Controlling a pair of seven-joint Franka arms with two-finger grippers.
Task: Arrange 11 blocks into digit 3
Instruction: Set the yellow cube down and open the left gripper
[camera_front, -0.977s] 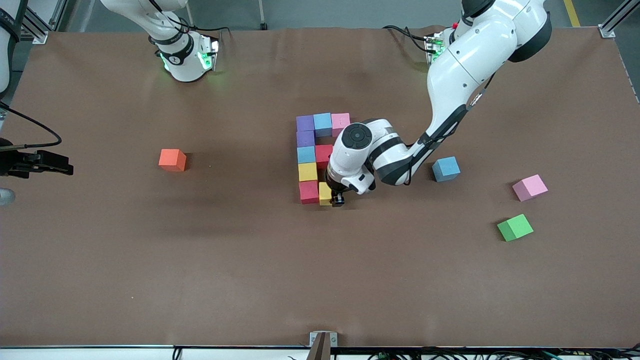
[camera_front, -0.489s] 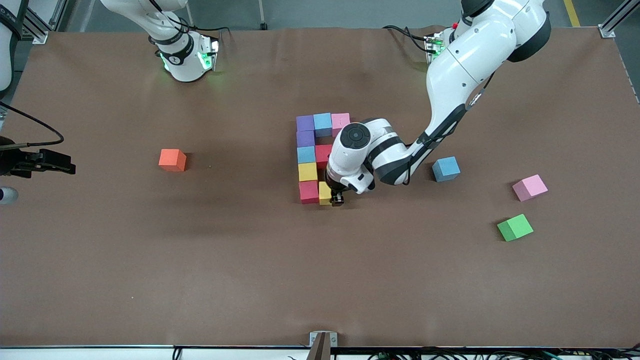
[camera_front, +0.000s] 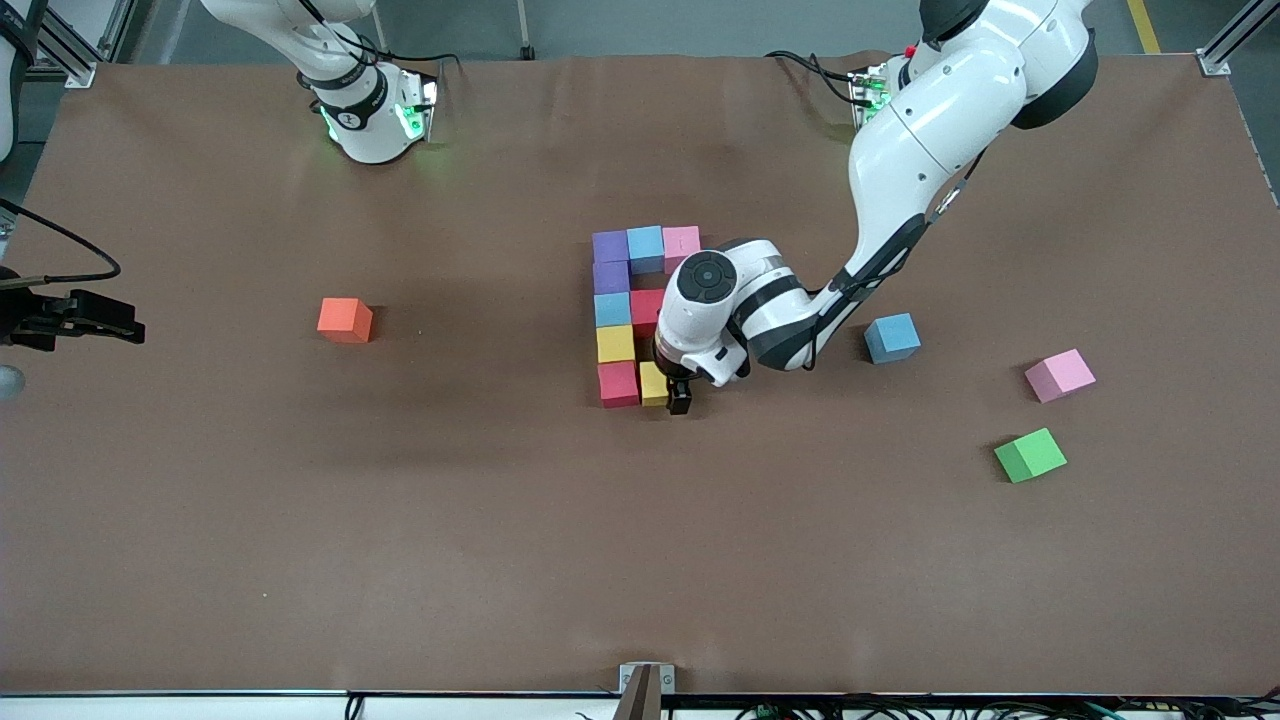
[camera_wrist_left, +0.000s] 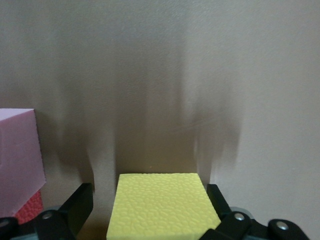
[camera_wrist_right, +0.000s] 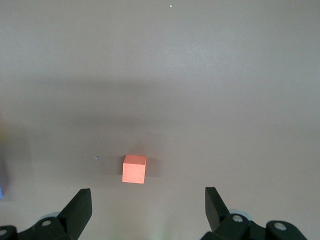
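Note:
The digit 3 stands partly built mid-table. Its bar farthest from the front camera is purple (camera_front: 610, 246), light blue (camera_front: 645, 249) and pink (camera_front: 681, 243). A column of purple (camera_front: 611, 277), light blue (camera_front: 612, 309), yellow (camera_front: 615, 343) and red (camera_front: 618, 383) runs toward the camera, with a red cube (camera_front: 647, 306) beside its middle. My left gripper (camera_front: 672, 396) (camera_wrist_left: 150, 197) stands open, low around a yellow cube (camera_front: 652, 383) (camera_wrist_left: 162, 205) that rests beside the nearest red one. Only one of its fingers (camera_wrist_left: 75, 205) is clear of the cube's sides. My right gripper (camera_front: 100, 325) (camera_wrist_right: 147, 200) waits open at the right arm's end.
Three loose cubes lie toward the left arm's end: light blue (camera_front: 891, 337), pink (camera_front: 1059, 375) and green (camera_front: 1030, 455). An orange cube (camera_front: 345, 320) (camera_wrist_right: 134, 169) sits alone toward the right arm's end, under my right gripper's view.
My left gripper has opened and let go of the yellow cube, which stays beside the red one. The right gripper has drifted slightly.

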